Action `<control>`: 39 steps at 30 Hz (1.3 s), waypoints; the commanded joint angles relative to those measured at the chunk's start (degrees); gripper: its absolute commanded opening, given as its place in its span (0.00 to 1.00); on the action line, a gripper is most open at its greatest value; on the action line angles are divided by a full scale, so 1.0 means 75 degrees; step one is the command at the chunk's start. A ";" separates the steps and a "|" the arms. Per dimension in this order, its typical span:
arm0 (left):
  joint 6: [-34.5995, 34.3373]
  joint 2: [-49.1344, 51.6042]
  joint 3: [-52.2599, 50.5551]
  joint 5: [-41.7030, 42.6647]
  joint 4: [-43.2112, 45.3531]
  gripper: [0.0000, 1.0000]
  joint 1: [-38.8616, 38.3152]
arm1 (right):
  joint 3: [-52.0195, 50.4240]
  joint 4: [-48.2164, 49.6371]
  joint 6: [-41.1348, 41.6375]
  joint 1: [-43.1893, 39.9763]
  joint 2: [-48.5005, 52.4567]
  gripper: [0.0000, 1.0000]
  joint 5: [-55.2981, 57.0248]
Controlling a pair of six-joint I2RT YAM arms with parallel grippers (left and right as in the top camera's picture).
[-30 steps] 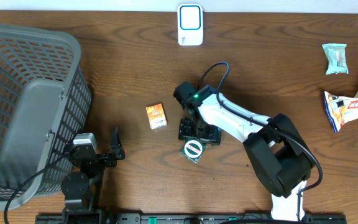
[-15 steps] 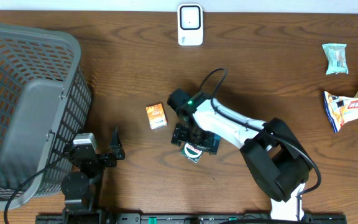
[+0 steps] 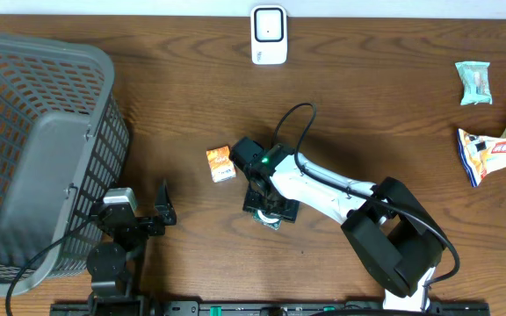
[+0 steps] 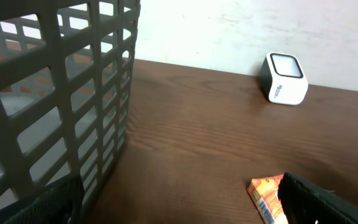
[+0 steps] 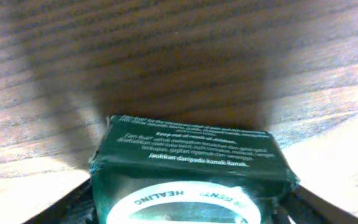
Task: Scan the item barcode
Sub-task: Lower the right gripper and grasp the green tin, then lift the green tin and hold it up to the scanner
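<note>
Green carton (image 5: 188, 168) flat on desk (image 3: 393, 105), beside orange packet (image 3: 220, 163), straddled from above by right jaws, 1 per side, presumably for a side grip; contact not discernible. Left jaws fully spread, empty, parked near basket (image 3: 51, 44). Barcode scanner (image 3: 269, 35) well apart at far edge, face-up for presentation.

This looks like a mock shop checkout set up in a robot lab. A grey plastic shopping basket (image 3: 112, 132) sits on a wood-grain table (image 3: 393, 96). A small white barcode scanner (image 3: 269, 35) stands near the plain white wall (image 4: 229, 25). Snack packets (image 3: 499, 149) lie about, and two robot arms (image 3: 323, 181) are mounted along the table's near edge.
</note>
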 commanded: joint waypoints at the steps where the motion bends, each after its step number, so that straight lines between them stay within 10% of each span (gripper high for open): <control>1: -0.0067 -0.0006 -0.0160 0.0038 -0.0169 0.98 0.0012 | -0.0391 0.0187 -0.0169 -0.0006 0.0516 0.65 0.0210; 7: -0.0064 -0.0006 -0.0160 0.0038 -0.0169 0.98 0.0012 | -0.0265 -0.0221 -0.1020 -0.0108 0.0493 0.46 0.0143; 17: -0.0064 -0.0006 -0.0160 0.0038 -0.0169 0.98 0.0012 | 0.1166 -0.2294 -0.4042 -0.1204 0.0411 0.44 -0.2226; 28: -0.0064 -0.0006 -0.0160 0.0038 -0.0169 0.98 0.0012 | 0.1341 -0.4042 -0.5004 -0.2337 0.0411 0.43 -0.5091; 39: -0.0064 -0.0006 -0.0160 0.0038 -0.0169 0.96 0.0012 | 0.1384 -0.2317 -0.5106 -0.2425 0.0411 0.38 -0.3812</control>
